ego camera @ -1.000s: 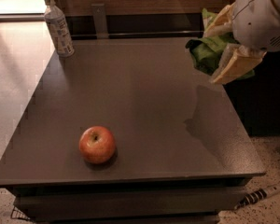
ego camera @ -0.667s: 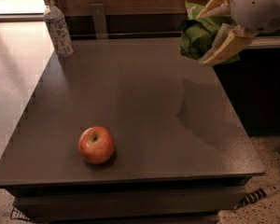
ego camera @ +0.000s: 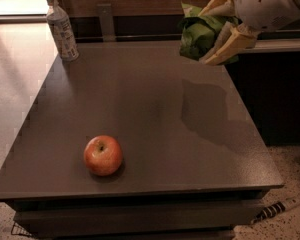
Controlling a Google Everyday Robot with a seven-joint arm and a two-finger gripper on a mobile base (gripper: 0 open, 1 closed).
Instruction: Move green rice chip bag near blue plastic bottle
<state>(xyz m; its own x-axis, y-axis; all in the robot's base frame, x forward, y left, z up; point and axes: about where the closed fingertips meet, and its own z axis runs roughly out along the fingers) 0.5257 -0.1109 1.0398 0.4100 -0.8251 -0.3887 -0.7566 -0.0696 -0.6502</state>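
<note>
The gripper is hanging in the air over the far right edge of the table, its two yellowish fingers clamping the green bag from above and below. The bag is crumpled between them and is clear of the tabletop, casting a dark shadow on the surface beneath it.

Compared with a second ago, the gripper and the bag are sitting further left and a little higher in the view: the bag is moving in from beyond the right edge toward the far side of the table. The shadow is sliding left along with it.

The bottle is standing upright at the far left corner, in the same place as before, and the bag is still well apart from it, across the width of the table. The apple is resting near the front edge, left of the middle, and is not shifting.
</note>
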